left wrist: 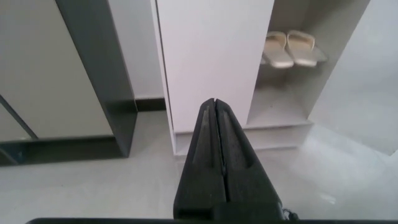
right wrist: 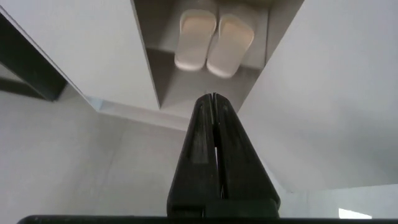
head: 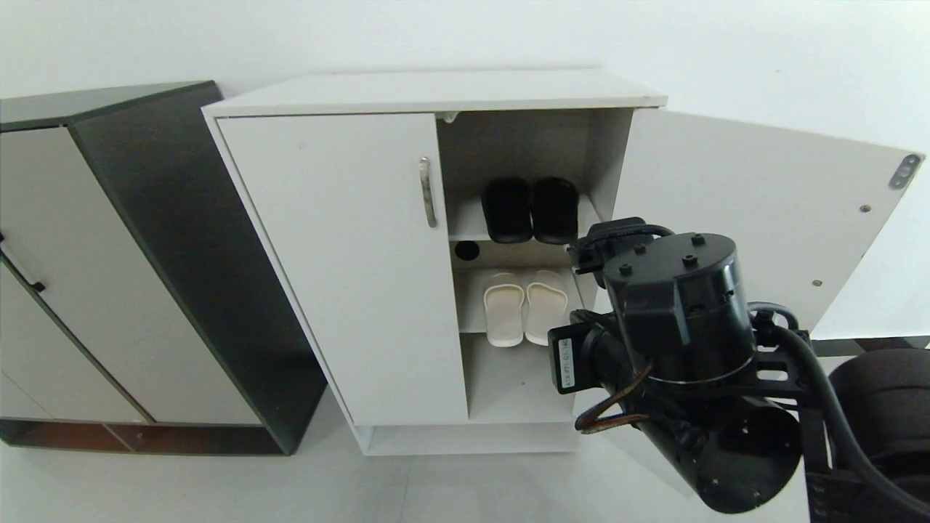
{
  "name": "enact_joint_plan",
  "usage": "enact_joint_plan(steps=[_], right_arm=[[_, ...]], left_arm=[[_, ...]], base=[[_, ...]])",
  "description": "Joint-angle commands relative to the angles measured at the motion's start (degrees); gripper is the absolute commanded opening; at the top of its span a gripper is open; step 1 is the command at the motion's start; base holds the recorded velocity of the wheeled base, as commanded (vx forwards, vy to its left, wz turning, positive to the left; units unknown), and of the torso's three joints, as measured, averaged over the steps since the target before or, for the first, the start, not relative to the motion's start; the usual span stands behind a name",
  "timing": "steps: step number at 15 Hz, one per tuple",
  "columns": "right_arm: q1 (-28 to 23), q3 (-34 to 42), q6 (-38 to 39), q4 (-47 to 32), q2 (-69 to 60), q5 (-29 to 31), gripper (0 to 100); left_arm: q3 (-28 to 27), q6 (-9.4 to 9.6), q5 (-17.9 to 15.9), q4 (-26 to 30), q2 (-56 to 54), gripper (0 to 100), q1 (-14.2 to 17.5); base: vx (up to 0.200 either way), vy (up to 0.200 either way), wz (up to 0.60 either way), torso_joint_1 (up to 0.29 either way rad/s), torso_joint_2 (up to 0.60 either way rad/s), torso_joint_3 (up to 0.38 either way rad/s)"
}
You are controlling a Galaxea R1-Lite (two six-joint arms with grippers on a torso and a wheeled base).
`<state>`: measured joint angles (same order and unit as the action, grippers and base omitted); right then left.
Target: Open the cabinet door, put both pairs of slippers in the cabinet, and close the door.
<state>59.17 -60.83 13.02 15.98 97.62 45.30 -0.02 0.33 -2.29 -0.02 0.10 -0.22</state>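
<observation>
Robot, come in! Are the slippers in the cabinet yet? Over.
Both empty: left gripper shut, right gripper shut. Inside: black slippers on upper shelf, white slippers on middle shelf. Open wide, not yet closed: right door. Maybe in its swing: right arm.

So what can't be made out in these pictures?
Head view: the shut left door hides that half of the cabinet.
Head view: the right arm covers the lower part of the open door.
Head view: the dark cabinet is cut off by the left edge.
</observation>
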Motion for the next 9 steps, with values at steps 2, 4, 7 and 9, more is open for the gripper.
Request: enact_joint_plan(steps=[2,4,7,9], right_arm=[[-0.02,0.01,-0.01,0.01,0.02,-0.04,0],[-0.02,0.01,-0.01,0.01,0.02,-0.04,0],[-0.02,0.01,-0.01,0.01,0.02,-0.04,0],[-0.02,0.01,-0.01,0.01,0.02,-0.04,0]], left_arm=[[0.02,0.02,0.01,0.02,-0.01,0,0.04],[0.02,0.02,0.01,0.02,-0.01,0,0.04],[0.02,0.02,0.01,0.11,-0.01,0,0.04],[0.02,0.02,0.09,0.02,-0.01,0,0.04]], base=[[0.000,0.000,0.00,0.053,-0.53,-0.352],[0.000,0.000,0.00,0.110,-0.47,-0.349],[0.000,0.000,0.00,0.136,-0.47,-0.338],[0.000,0.000,0.00,0.146,-0.47,-0.322]])
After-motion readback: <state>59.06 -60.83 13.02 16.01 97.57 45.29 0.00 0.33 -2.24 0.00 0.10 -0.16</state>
